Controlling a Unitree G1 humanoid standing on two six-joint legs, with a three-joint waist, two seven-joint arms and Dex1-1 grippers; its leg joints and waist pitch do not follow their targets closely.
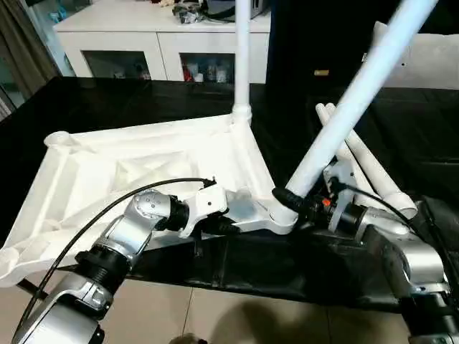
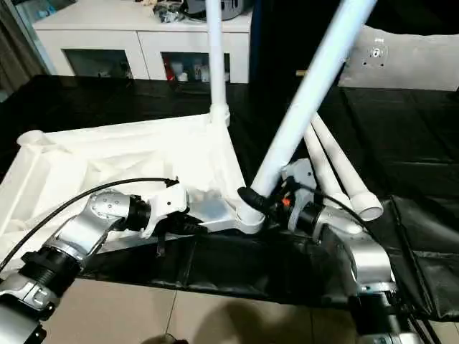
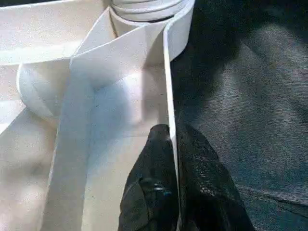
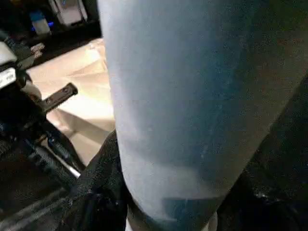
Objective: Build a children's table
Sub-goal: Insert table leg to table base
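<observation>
The children's table top [image 1: 129, 165] lies upside down on the black-covered surface, ribbed underside up. One white leg [image 1: 242, 57] stands upright in its far corner socket. A second leg [image 1: 358, 93] leans to the right, its lower end at the near right corner socket [image 1: 281, 218]. My right gripper [image 1: 292, 201] is shut on this leg just above the socket; the leg [image 4: 183, 96] looms large in the right wrist view. My left gripper [image 3: 172, 132] is shut on the top's thin near rim [image 3: 167, 72], one black finger [image 3: 151, 192] on each side. Two loose legs [image 1: 369, 168] lie at the right.
A white cabinet [image 1: 136, 43] with glass doors stands behind the work surface. Something grey is at the back right. The black cover [image 1: 287, 265] ends just in front of the table top, with tiled floor [image 1: 229, 315] below.
</observation>
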